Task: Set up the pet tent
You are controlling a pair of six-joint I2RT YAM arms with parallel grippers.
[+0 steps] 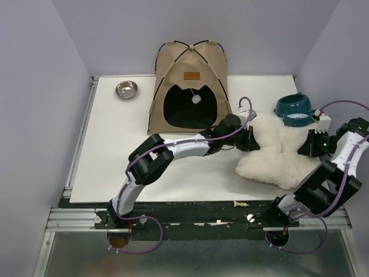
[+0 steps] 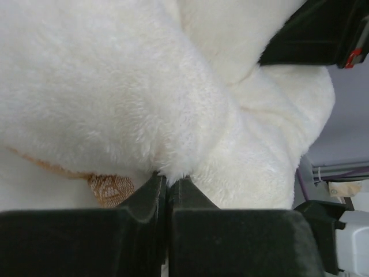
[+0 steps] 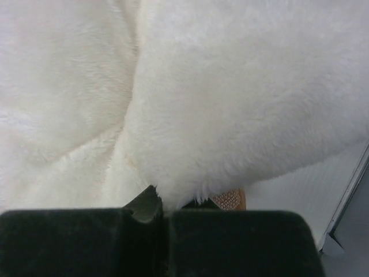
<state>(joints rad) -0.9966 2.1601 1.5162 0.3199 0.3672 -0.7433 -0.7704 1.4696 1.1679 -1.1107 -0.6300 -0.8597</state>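
Observation:
The pet tent [image 1: 190,86] stands upright at the back of the table, tan with black crossing poles, its dark doorway facing me. A white fluffy cushion [image 1: 277,153] lies to its right. My left gripper [image 1: 253,138] is shut on the cushion's left edge, and in the left wrist view its fingers [image 2: 167,184] pinch a tuft of white fur [image 2: 173,115]. My right gripper [image 1: 308,147] is shut on the cushion's right edge. In the right wrist view its fingertips [image 3: 164,202] bite into the fur [image 3: 230,115], with a tan mesh underside [image 3: 230,199] peeking out.
A small steel bowl [image 1: 126,89] sits at the back left of the table. A teal bowl stand [image 1: 294,109] is behind the cushion at the right. The white tabletop [image 1: 115,150] ends at a metal rail near the arm bases.

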